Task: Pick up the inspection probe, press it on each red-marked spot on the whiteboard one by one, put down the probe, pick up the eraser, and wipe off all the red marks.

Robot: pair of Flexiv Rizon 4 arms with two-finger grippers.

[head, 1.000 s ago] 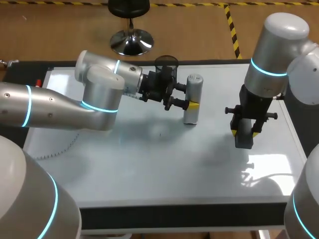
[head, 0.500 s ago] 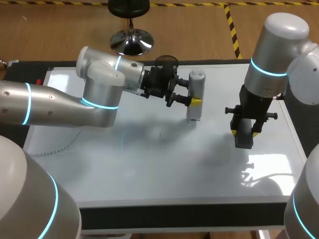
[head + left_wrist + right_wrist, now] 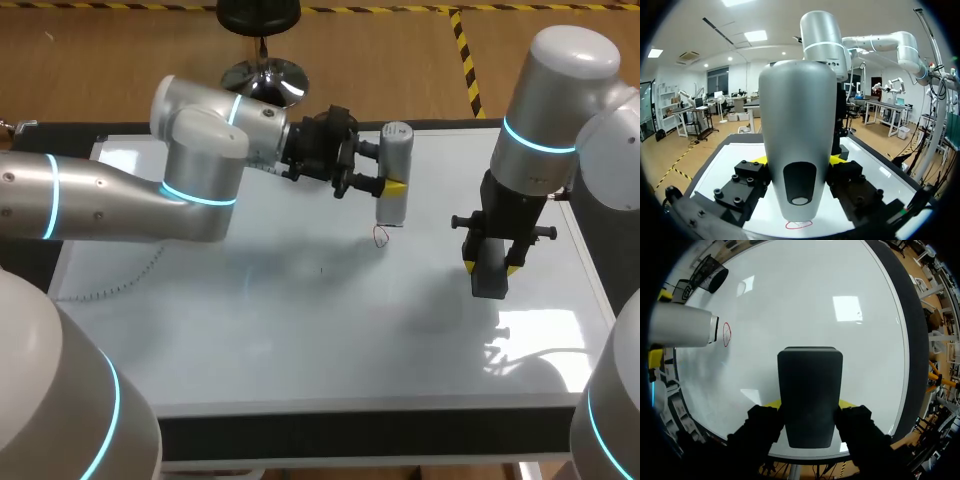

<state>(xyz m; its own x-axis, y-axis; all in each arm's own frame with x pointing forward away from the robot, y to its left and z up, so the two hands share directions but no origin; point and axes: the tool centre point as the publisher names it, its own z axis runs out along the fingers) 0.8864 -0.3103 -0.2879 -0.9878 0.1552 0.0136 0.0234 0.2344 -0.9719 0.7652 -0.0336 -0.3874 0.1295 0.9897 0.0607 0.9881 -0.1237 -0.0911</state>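
The silver inspection probe (image 3: 393,185) hangs upright just above the whiteboard (image 3: 330,330), with my left gripper (image 3: 385,187) shut on its sides from the left. A small red circle (image 3: 381,236) shows on the board right under the probe's tip. In the left wrist view the probe (image 3: 797,145) fills the space between the fingers, the red circle (image 3: 799,224) below it. My right gripper (image 3: 492,262) points down over the board's right part, shut on the black eraser (image 3: 489,278). From the right wrist, the eraser (image 3: 810,395) sits between the fingers; the probe (image 3: 682,328) and red circle (image 3: 726,334) lie to the left.
A black mesh cup (image 3: 711,276) stands at the board's far edge behind the left gripper. A faint dotted line (image 3: 110,285) runs across the board's left part. The dark table rim (image 3: 360,435) borders the board at the front.
My left arm has lifted the probe off the board and shifted it slightly back and right, uncovering the red circle beneath it. The right arm and eraser have stayed put.
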